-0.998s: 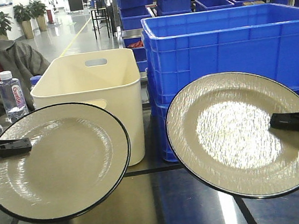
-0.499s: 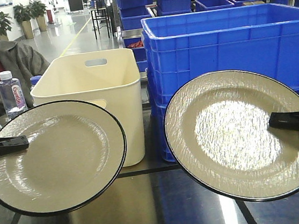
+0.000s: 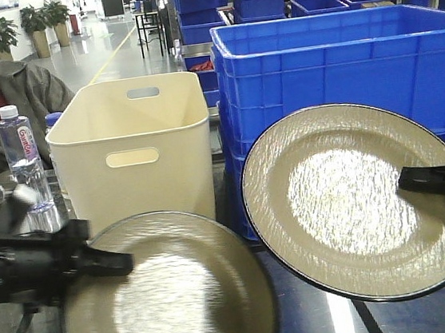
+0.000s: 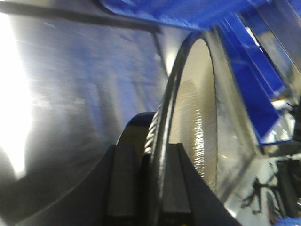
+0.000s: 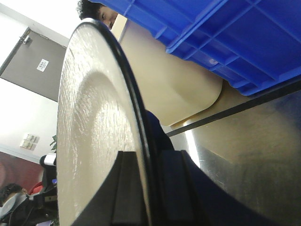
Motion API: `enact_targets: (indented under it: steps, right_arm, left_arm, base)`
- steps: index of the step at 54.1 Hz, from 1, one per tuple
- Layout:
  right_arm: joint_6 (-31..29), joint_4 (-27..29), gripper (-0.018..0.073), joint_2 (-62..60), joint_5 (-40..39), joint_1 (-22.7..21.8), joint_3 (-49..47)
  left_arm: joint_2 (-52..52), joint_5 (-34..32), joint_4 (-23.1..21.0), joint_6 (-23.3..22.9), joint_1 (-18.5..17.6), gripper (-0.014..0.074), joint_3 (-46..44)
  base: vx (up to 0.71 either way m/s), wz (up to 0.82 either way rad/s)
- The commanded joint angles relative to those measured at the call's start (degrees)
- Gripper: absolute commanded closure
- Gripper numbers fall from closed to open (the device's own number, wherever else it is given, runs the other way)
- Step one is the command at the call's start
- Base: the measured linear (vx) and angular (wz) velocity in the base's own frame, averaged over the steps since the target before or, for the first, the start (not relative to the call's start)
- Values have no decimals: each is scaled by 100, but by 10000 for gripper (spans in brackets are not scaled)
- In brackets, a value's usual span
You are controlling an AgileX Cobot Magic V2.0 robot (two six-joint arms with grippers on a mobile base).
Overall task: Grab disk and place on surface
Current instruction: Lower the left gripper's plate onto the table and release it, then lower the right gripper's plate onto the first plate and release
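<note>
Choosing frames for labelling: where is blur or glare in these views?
Front view: the left gripper and left plate are smeared, the right plate sharp with a glare patch. Left wrist view: the tabletop is blown out at the left edge.

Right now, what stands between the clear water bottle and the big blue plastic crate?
In the front-facing view, a cream rectangular plastic tub stands between the clear water bottle and the blue plastic crate.
</note>
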Motion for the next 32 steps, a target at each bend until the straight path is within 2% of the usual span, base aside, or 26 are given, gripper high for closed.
enact_targets:
  steps: [1, 8, 18, 24, 32]
  right_arm:
    - [-31, 788, 568, -214, 248, -15, -192]
    - [-31, 794, 568, -214, 265, -15, -192]
    - [-25, 850, 568, -214, 329, -15, -192]
    - [-31, 947, 568, -214, 401, -15, -192]
    - [-36, 951, 568, -214, 413, -15, -192]
  left_arm:
    - [-82, -346, -880, -150, -373, 597, -178]
    - [306, -357, -1043, -265, -700, 595, -178]
    - [780, -435, -1079, -313, -823, 560, -178]
    - [912, -469, -1079, -295, -823, 499, -178]
    - [1014, -552, -1065, -289, -823, 349, -178]
  base:
    - [0, 0]
    - [0, 0]
    - [0, 0]
    - [0, 0]
    - [0, 0]
